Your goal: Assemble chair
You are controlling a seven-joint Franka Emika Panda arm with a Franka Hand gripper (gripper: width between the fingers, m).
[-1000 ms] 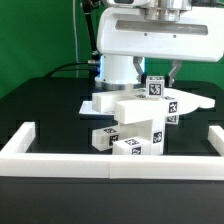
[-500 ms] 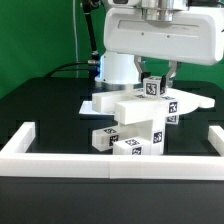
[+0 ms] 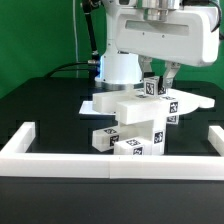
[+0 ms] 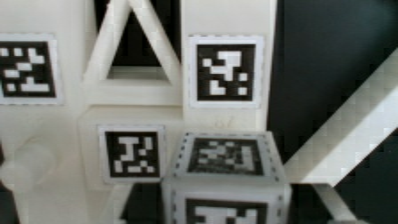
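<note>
Chair sits directly below my gripper. Its tagged post rises between the part-open jaws. They grip it.

Gripper: it grips a tagged chair part.
White blocky plastic chair parts: blurred, cropped at wrist view's edges.

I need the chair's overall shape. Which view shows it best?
The exterior view: the chair shows there in full outline, on the black table. The wrist view shows only a close-up patch of its tagged white faces, with no overall shape.
</note>
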